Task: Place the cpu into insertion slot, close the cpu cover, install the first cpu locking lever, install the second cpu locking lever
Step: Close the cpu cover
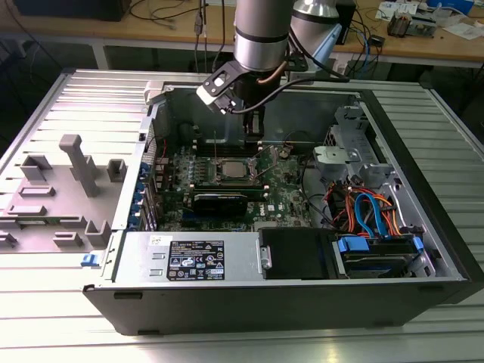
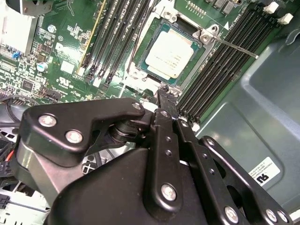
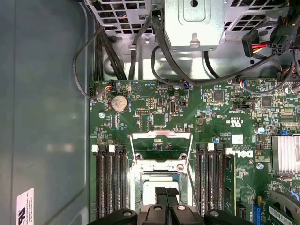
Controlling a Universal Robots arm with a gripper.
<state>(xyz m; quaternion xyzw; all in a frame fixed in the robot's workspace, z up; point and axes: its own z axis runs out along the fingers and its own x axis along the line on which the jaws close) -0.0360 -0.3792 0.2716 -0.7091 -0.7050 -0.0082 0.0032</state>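
So here's where I am: my gripper (image 3: 166, 191) hangs right above the insertion slot (image 3: 137, 187), roughly mid-board on the green motherboard (image 3: 197, 117), with a bank of black memory slots (image 3: 110, 183) on either side of it. My fingers (image 2: 164, 126) are pinched together, tip against tip, and as far as I can see there's nothing caught between them.

The cpu (image 2: 171, 54) is already sitting in the slot, dull silver top facing up, lying flat and square inside the rim. In the first wrist view my fingertips hide part of it.

The cpu cover (image 3: 161, 135) isn't down on the chip. It's flipped back off the slot, and its square window shows bare board through it. In the second wrist view one thin locking lever (image 2: 234, 48) pokes out at an angle over the memory slots next to the slot, unhooked from the looks of it.

The whole thing is inside an open computer case (image 1: 265, 302) lying on its side on a ribbed metal table (image 1: 45, 98).
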